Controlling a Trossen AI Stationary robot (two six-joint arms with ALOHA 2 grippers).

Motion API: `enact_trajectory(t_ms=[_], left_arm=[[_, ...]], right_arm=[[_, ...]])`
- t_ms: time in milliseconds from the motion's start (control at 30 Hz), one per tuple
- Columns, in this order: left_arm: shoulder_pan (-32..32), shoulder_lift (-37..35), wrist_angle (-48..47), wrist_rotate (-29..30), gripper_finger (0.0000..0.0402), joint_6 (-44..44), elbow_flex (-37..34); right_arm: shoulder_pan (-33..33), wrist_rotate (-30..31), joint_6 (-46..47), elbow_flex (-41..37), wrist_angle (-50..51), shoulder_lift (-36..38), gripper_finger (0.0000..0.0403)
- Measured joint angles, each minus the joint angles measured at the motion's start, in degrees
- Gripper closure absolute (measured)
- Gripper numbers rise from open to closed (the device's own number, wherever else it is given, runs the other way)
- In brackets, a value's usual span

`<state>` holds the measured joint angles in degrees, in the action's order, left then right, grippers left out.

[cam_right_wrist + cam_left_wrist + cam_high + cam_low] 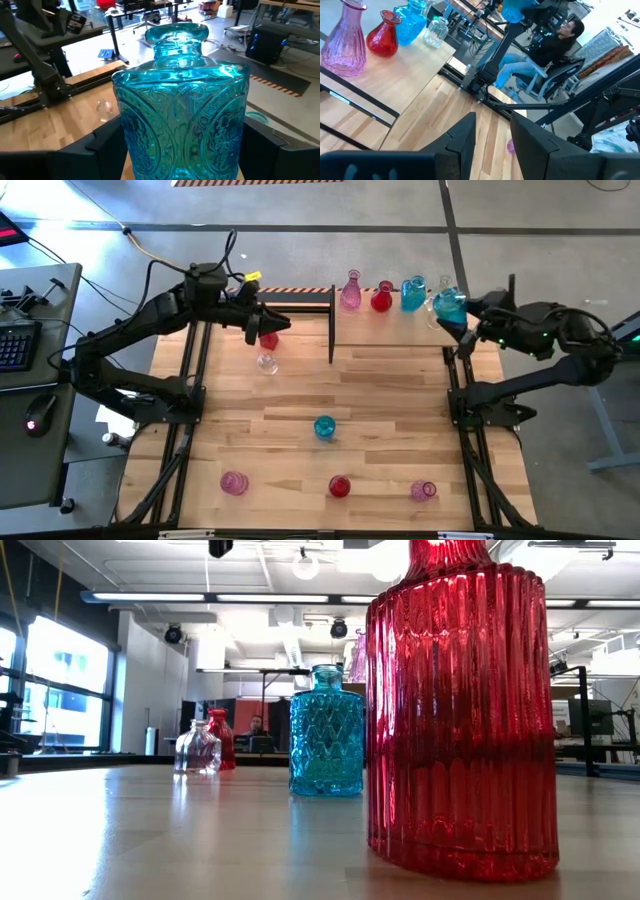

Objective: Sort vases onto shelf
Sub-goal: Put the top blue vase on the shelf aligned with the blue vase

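In the high view the shelf (400, 332) carries a pink vase (350, 291), a red one (381, 298), a blue one (413, 294) and a clear one (443, 284) along its far edge. My right gripper (462, 313) is at the shelf's right end, shut on a turquoise vase (449, 305). My left gripper (278, 327) is open and hovers left of the shelf, over a small red vase (268, 340) with a clear vase (266, 363) just nearer. Both stand on the table. Between its fingers the left wrist view (492, 142) shows tabletop and part of a pink vase. My right gripper pinches the turquoise vase by its square patterned body (180, 130), one finger (102, 147) on each of two opposite sides, below the shoulder. It comes roughly level from the table's right side. The vase is upright, neck up; whether its base rests on the shelf is hidden.
On the near half of the table stand a turquoise vase (324, 427), a pink one (233, 482), a red ribbed one (340, 486) and a second pink one. A black bar (331, 325) edges the shelf's left end. A person sits beyond the table (555, 40).
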<state>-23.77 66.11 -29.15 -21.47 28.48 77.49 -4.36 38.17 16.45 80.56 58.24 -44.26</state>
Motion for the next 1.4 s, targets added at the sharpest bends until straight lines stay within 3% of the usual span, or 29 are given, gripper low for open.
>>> enact_trajectory(t_ms=[700, 1000, 1400], left_arm=[[-2.6, 0.0, 0.0, 0.2, 0.0289, 0.0, 0.0], [-2.6, 0.0, 0.0, 3.8, 0.0289, -0.2, 0.0], [-2.6, 0.0, 0.0, 3.9, 0.0289, -0.2, 0.0]], right_arm=[[0.0, 5.8, 9.6, -26.1, -9.9, 16.5, 0.0132], [0.0, 8.9, 10.3, -35.5, -18.3, 17.3, 0.0132], [0.0, 14.5, 11.5, -44.1, -26.3, 17.2, 0.0132]])
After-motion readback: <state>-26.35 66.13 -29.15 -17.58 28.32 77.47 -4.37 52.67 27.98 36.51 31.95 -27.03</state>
